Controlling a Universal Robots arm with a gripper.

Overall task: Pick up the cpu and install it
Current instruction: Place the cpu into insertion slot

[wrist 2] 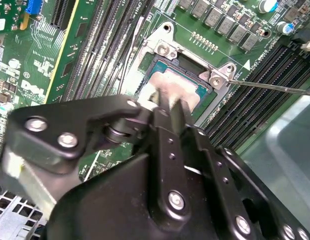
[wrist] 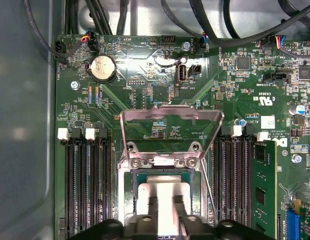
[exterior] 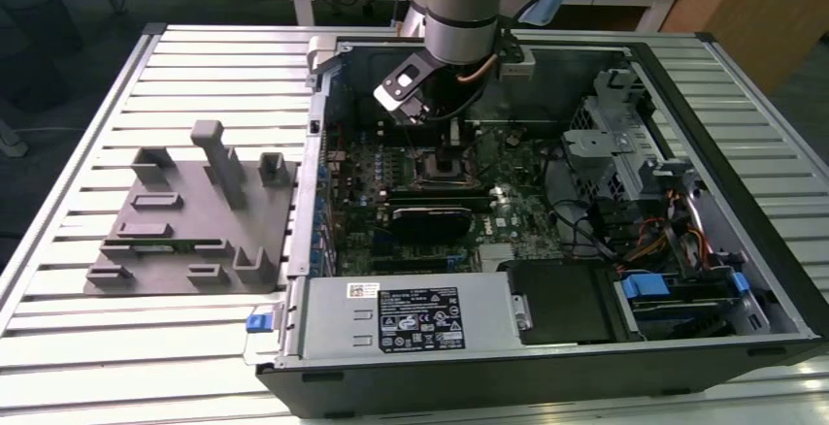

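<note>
Gripper (wrist 2: pixel 169 100): directly above socket (wrist: pixel 129 192), tips down at the chip; pinching or released, cannot tell
Computer case (exterior: pixel 545 376): lid off, exposing socket
Motherboard (wrist: pixel 145 75): surrounds socket
Load plate (wrist: pixel 170 117): raised behind socket, likely for entry
cpu (wrist: pixel 162 187): lying within socket

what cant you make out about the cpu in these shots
cpu: in both wrist views the gripper covers part of it, so whether it sits fully in the socket is unclear.
Socket: one side is cut off by the first wrist view's edge.
Exterior view: the cpu is too small to tell, below the arm.
</note>
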